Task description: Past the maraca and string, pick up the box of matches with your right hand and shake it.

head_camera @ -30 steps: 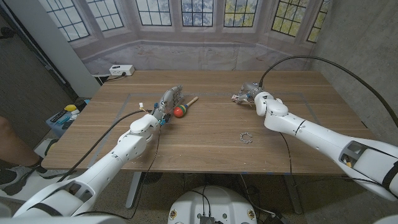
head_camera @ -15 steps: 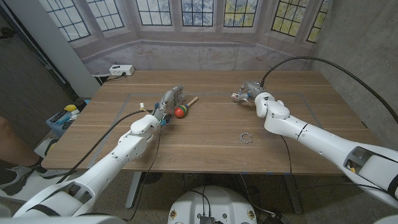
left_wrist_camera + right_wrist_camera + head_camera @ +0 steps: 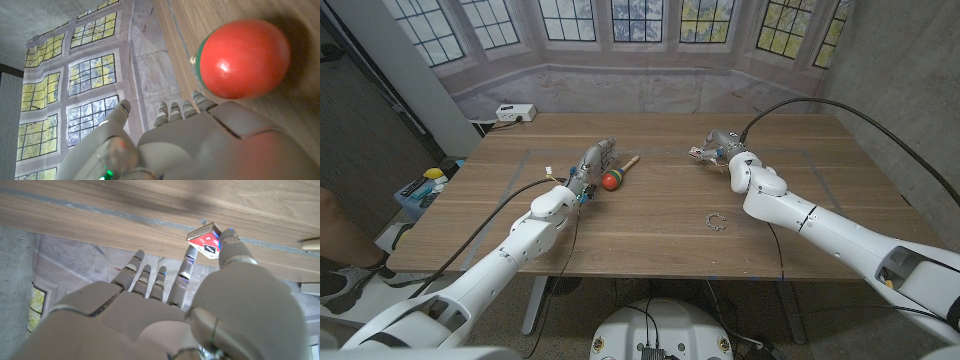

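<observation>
Matchbox (image 3: pixel 206 240) is pinched at the right hand (image 3: pixel 717 147) fingertips, thumb against one finger, rest spread, lifted off the counter (image 3: pixel 650 215). Judging it light, thin card, crushable; the hold looks to be on a corner, better across the broad faces before shaking. Left hand (image 3: pixel 590 164) open, holding nothing, just beside the maraca (image 3: pixel 610 179).

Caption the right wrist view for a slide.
Right hand pinches the red matchbox between thumb and a finger, above the wooden table.
</observation>
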{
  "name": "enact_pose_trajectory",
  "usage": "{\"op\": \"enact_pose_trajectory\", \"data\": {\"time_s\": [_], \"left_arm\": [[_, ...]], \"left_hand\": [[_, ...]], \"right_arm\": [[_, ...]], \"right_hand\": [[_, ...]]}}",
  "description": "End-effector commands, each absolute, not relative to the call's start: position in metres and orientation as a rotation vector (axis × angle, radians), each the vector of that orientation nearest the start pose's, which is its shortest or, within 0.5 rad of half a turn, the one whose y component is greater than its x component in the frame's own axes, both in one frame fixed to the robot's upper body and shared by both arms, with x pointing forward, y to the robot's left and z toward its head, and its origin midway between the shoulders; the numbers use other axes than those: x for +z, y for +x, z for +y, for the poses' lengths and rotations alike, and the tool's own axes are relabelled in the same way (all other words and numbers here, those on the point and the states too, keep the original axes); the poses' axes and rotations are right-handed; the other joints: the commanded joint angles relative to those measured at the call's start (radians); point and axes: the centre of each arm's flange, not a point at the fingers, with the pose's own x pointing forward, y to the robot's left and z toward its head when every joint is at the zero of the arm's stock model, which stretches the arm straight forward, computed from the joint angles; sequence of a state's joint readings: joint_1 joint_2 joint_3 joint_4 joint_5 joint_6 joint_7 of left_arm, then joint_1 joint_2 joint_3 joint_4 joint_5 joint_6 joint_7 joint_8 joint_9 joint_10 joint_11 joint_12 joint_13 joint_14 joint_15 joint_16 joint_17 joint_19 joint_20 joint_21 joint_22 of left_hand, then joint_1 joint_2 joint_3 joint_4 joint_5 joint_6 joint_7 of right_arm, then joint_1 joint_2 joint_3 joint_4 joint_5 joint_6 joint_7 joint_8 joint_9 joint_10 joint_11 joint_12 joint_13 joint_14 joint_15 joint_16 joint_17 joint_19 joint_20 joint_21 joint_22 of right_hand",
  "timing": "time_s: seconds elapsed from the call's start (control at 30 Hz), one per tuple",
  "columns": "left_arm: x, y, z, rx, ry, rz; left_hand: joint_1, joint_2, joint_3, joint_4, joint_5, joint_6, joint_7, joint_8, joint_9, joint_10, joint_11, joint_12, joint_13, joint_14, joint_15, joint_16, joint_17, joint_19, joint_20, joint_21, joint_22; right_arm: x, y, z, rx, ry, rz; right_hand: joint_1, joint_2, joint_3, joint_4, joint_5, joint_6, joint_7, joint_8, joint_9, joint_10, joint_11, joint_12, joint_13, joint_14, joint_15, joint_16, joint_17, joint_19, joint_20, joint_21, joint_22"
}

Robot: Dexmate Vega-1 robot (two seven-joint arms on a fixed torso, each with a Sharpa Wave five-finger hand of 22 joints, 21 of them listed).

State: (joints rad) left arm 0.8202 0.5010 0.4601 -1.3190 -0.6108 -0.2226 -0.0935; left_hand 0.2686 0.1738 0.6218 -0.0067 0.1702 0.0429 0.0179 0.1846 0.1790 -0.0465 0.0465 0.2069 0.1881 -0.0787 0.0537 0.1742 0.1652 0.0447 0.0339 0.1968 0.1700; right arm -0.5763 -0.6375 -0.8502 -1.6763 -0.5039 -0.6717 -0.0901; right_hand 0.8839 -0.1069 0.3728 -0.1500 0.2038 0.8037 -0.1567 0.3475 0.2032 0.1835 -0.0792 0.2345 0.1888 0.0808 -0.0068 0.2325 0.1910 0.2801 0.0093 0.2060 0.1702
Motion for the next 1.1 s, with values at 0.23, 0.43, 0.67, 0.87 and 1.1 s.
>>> {"op": "enact_pose_trajectory", "data": {"time_s": [0.23, 0.43, 0.67, 0.87, 1.1], "left_arm": [[-0.050, 0.653, 0.231, -0.357, 0.042, -0.512], [-0.051, 0.651, 0.230, -0.355, 0.037, -0.517], [-0.051, 0.649, 0.231, -0.355, 0.041, -0.524], [-0.051, 0.647, 0.233, -0.352, 0.043, -0.528], [-0.053, 0.646, 0.235, -0.352, 0.043, -0.526]], "left_hand": [[0.012, 0.002, -0.003, -0.001, 0.005, 0.011, 0.002, 0.002, 0.002, 0.002, 0.012, 0.000, 0.003, -0.003, 0.004, 0.002, 0.001, 0.005, 0.003, -0.002, 0.004], [0.012, 0.002, -0.002, -0.001, 0.005, 0.011, 0.002, 0.002, 0.002, 0.003, 0.012, 0.000, 0.003, -0.002, 0.004, 0.002, 0.002, 0.005, 0.003, -0.002, 0.004], [0.012, 0.002, -0.002, -0.001, 0.005, 0.011, 0.002, 0.001, 0.002, 0.002, 0.011, 0.000, 0.003, -0.003, 0.004, 0.002, 0.002, 0.005, 0.004, -0.002, 0.004], [0.013, 0.003, -0.002, -0.001, 0.005, 0.011, 0.002, 0.001, 0.002, 0.003, 0.010, 0.000, 0.003, -0.003, 0.004, 0.002, 0.002, 0.004, 0.004, -0.002, 0.004], [0.014, 0.003, -0.002, -0.002, 0.005, 0.010, 0.002, 0.001, 0.002, 0.003, 0.010, 0.000, 0.003, -0.003, 0.005, 0.002, 0.001, 0.004, 0.005, -0.002, 0.004]], "right_arm": [[0.009, 0.628, -0.190, -0.277, -1.216, -0.397], [0.008, 0.623, -0.189, -0.290, -1.180, -0.395], [0.006, 0.618, -0.187, -0.300, -1.147, -0.404], [0.004, 0.615, -0.182, -0.305, -1.108, -0.405], [0.001, 0.613, -0.171, -0.302, -1.073, -0.401]], "right_hand": [[0.002, 0.010, 0.004, 0.001, 0.003, 0.000, 0.008, -0.003, 0.003, 0.009, 0.004, -0.005, 0.002, 0.006, 0.002, 0.001, 0.001, 0.003, 0.010, -0.005, 0.001], [0.001, 0.012, 0.005, 0.002, 0.002, 0.000, 0.010, -0.005, 0.003, 0.012, 0.006, -0.006, 0.002, 0.007, 0.005, 0.000, 0.001, 0.003, 0.013, -0.006, 0.001], [0.004, 0.013, 0.005, 0.000, 0.001, 0.001, 0.014, -0.006, 0.003, 0.015, 0.010, -0.008, 0.002, 0.008, 0.006, -0.002, 0.000, 0.003, 0.015, -0.007, 0.001], [0.005, 0.015, 0.006, 0.000, 0.000, 0.002, 0.015, -0.007, 0.003, 0.016, 0.010, -0.010, 0.002, 0.010, 0.009, -0.003, -0.001, 0.002, 0.017, -0.008, 0.001], [0.008, 0.019, 0.008, -0.001, -0.001, 0.004, 0.020, -0.009, 0.003, 0.020, 0.014, -0.011, 0.002, 0.013, 0.011, -0.004, -0.001, 0.002, 0.019, -0.009, 0.001]]}}
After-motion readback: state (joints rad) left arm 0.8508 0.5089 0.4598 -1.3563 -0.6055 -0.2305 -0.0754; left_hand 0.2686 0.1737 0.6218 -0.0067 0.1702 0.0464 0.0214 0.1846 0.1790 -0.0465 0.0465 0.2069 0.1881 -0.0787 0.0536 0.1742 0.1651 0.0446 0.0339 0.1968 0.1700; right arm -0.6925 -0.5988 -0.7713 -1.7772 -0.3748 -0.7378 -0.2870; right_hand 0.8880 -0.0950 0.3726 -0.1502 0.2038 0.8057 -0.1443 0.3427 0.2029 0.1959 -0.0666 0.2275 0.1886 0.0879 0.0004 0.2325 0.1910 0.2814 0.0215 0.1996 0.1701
